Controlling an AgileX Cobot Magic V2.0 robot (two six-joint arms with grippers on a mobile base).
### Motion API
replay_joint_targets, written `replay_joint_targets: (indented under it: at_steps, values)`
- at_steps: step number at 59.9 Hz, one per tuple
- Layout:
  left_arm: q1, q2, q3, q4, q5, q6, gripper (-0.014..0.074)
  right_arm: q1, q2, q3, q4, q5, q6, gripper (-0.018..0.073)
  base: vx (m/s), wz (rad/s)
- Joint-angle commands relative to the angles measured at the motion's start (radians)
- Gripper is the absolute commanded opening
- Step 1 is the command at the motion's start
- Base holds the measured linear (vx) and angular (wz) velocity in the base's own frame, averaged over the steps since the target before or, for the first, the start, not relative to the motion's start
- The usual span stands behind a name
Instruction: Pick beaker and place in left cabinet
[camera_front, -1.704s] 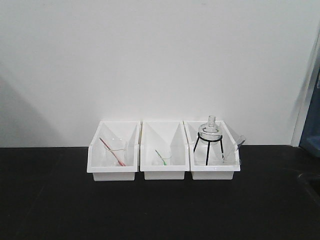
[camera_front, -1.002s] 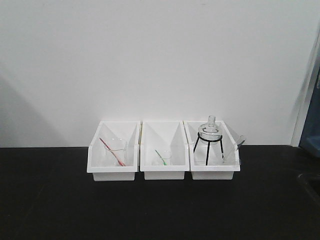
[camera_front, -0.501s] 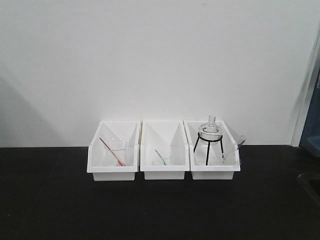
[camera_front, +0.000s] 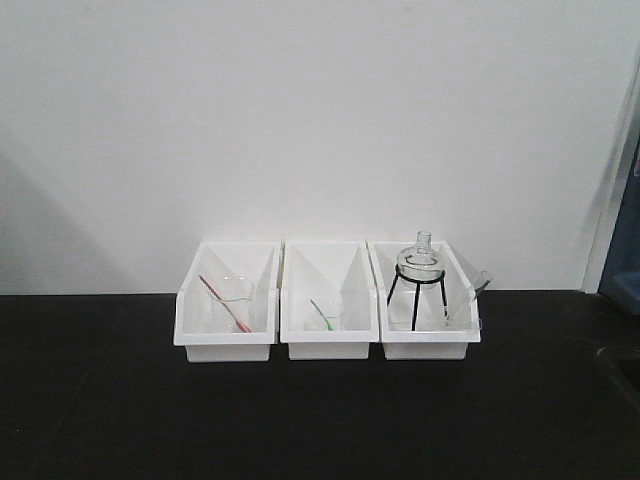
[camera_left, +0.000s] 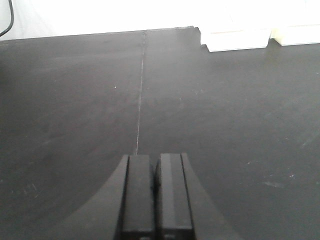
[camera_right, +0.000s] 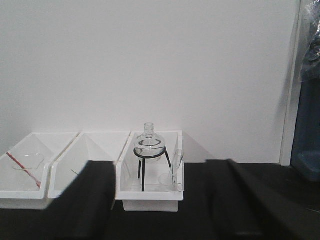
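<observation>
Three white bins stand in a row on a black table (camera_front: 100, 400) against a white wall. The beaker (camera_front: 233, 300), clear glass and hard to make out, sits upright in the left bin (camera_front: 226, 350) with a red rod (camera_front: 224, 304) leaning in it. The middle bin (camera_front: 328, 350) holds a smaller glass (camera_front: 326, 316) with a green rod. In the right bin (camera_front: 425, 350), a round flask (camera_front: 421, 260) rests on a black tripod (camera_front: 412, 300).

The left gripper (camera_left: 155, 195) hangs low over bare table, its fingers pressed together on nothing. The right gripper (camera_right: 162, 200) faces the bins with its fingers standing apart.

We judge the reach has not begun. To do it well, we should spread the fingers wide and come down inside the bin walls. They should close gently on the glass (it is slippery, and the rod may tip), then lift straight up. The left cabinet is not in view.
</observation>
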Motion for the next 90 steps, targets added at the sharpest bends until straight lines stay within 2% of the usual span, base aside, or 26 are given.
replay_joint_targets:
  at_steps: [1, 4, 13, 19, 25, 29, 39, 45, 63, 74, 90]
  values:
    - [-0.005, -0.01, -0.015, 0.003, -0.075, -0.004, 0.0004, -0.006, -0.002, -0.037, 0.0, -0.093, -0.002, 0.0662, 0.0, 0.0]
    - [-0.005, -0.01, -0.015, 0.003, -0.075, -0.004, 0.0004, -0.006, -0.002, -0.037, 0.0, -0.093, -0.002, 0.0732, 0.0, 0.0]
    - [-0.005, -0.01, -0.015, 0.003, -0.075, -0.004, 0.0004, -0.006, -0.002, -0.037, 0.023, -0.155, 0.009, 0.0724, 0.0, 0.0]
    - [-0.005, -0.01, -0.015, 0.003, -0.075, -0.004, 0.0004, -0.006, 0.027, -0.019, 0.017, -0.309, 0.016, 0.0706, 0.0, 0.0]
    - [-0.005, -0.01, -0.015, 0.003, -0.075, -0.004, 0.0004, 0.007, 0.09, 0.037, -0.032, -0.48, 0.056, 0.0682, 0.0, 0.0]
    - [-0.005, -0.01, -0.015, 0.003, -0.075, -0.004, 0.0004, 0.036, 0.141, 0.082, -0.121, -0.565, 0.088, 0.0662, 0.0, 0.0]
    - [-0.005, -0.01, -0.015, 0.003, -0.075, -0.004, 0.0004, 0.141, 0.302, 0.19, -0.434, -0.702, 0.14, 0.0619, 0.0, 0.0]
    - [-0.005, -0.01, -0.015, 0.003, -0.075, -0.004, 0.0004, 0.185, 0.403, 0.244, -0.533, -0.762, 0.172, 0.0596, 0.0, 0.0]
    - [-0.005, -0.01, -0.015, 0.003, -0.075, -0.004, 0.0004, 0.194, 0.697, 0.406, -0.56, -1.055, 0.177, 0.0581, 0.0, 0.0]
    - [-0.005, -0.01, -0.015, 0.003, -0.075, -0.004, 0.0004, 0.194, 0.92, 0.402, -0.573, -1.342, 0.15, 0.0581, 0.0, 0.0]
    - [-0.005, -0.01, -0.015, 0.003, -0.075, -0.004, 0.0004, 0.195, 1.117, 0.264, -0.706, -1.345, 0.154, 0.0581, 0.0, 0.0]
